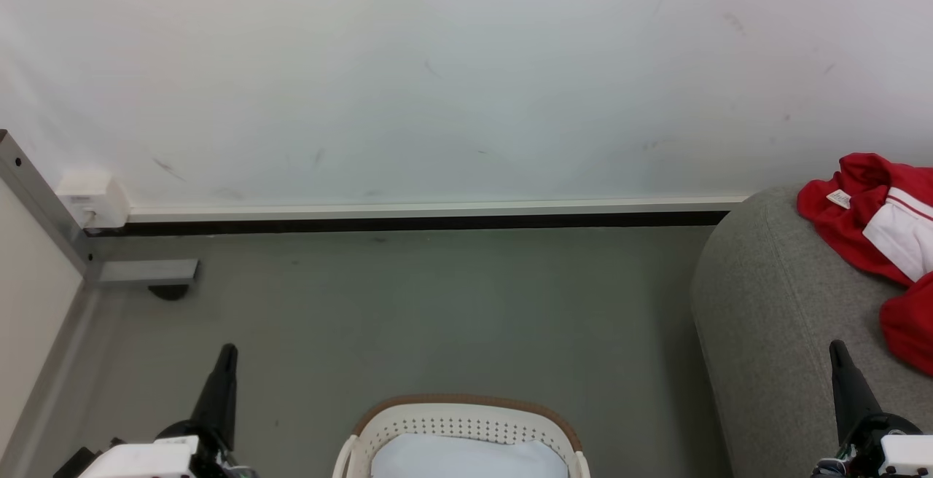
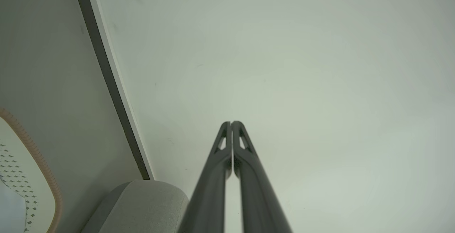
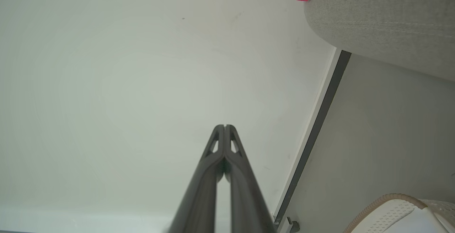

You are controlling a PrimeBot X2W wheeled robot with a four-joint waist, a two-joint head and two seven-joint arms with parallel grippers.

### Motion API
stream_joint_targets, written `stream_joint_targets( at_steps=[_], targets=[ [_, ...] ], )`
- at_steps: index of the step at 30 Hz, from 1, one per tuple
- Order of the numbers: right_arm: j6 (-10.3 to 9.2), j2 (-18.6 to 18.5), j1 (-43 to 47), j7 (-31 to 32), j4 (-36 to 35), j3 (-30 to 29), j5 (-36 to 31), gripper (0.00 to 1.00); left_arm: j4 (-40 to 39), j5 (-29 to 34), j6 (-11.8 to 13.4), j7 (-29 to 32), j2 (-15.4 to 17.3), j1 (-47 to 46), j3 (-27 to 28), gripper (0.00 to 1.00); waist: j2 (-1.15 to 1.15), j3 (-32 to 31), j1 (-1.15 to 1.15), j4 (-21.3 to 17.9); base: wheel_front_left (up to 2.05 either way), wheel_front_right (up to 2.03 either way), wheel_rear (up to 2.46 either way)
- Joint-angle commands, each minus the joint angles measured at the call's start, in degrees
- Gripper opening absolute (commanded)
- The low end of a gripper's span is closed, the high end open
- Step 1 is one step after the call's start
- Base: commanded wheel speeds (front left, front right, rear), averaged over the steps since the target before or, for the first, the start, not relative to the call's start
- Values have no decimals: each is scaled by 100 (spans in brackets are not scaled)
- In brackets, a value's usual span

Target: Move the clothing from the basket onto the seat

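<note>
- The clothing (image 1: 871, 226) lies on the seat (image 1: 773, 318), ahead and to the right of the right jaws.
- The basket (image 1: 466, 420) stands on the floor (image 1: 437, 303) between both jaws, with its rim apart from the seat's rounded edge.
- Open floor extends ahead of the left jaws to the wall (image 1: 437, 84).
- Left jaws and right jaws are fully closed and empty, with tips pointing at the wall.

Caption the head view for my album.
Red clothing on the grey seat; basket holds a pale sheet; left tool and right tool shut.
</note>
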Motion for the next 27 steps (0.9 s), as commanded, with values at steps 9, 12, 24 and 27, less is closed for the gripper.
stream_joint_targets(
  at_steps=[9,12,24,27],
  targets=[
    [-12,14,-70,22,11,-28,-31,0,-3,-80,-29,20,11,-53,15,0,0,0,0,0,0,0,0],
    [-12,15,-71,24,11,-29,-34,0,-3,-80,-29,20,11,-53,15,0,0,0,0,0,0,0,0],
    [-12,18,-72,26,11,-36,-41,0,-3,-81,-29,19,11,-52,14,0,0,0,0,0,0,0,0],
    [-12,19,-72,23,12,-37,-38,0,-3,-81,-29,19,11,-52,14,0,0,0,0,0,0,0,0]
  ],
)
